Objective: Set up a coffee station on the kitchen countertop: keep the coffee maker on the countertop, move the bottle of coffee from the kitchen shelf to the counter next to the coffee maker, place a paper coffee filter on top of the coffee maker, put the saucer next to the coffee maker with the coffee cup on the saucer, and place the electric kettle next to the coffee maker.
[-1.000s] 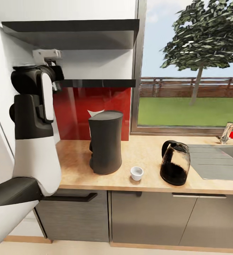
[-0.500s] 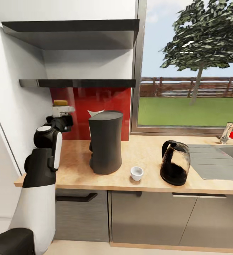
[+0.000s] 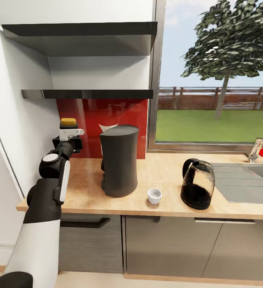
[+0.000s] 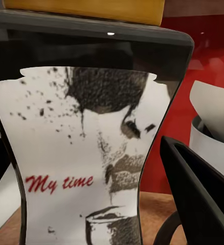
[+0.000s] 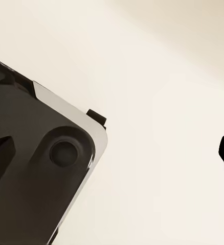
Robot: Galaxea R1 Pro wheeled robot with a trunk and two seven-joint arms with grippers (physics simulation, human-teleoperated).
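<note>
My left gripper (image 3: 69, 135) is shut on the bottle of coffee (image 3: 68, 121), whose tan-gold cap shows above the fingers. I hold it in front of the red backsplash, just left of the coffee maker (image 3: 119, 160) and below the kitchen shelf (image 3: 91, 94). Up close the bottle (image 4: 86, 153) shows its black-and-white label, with one black finger (image 4: 199, 199) beside it. A white paper coffee filter (image 3: 107, 127) peeks out behind the coffee maker's top. The coffee cup (image 3: 154, 195) stands on the kitchen countertop (image 3: 163, 170), and the electric kettle (image 3: 197, 184) stands to its right. The saucer is out of view. My right gripper (image 5: 117, 145) hangs open over pale floor.
A sink (image 3: 247, 180) with a tap (image 3: 257, 149) is set into the countertop at the right, under the window. A white wall (image 3: 23, 120) closes the left end. A second, higher shelf (image 3: 83, 36) overhangs. Part of my dark base (image 5: 35, 168) lies under the right gripper.
My left arm has come down from shelf height with the bottle to just above the counter, left of the coffee maker. Over the last half second it barely moved.
</note>
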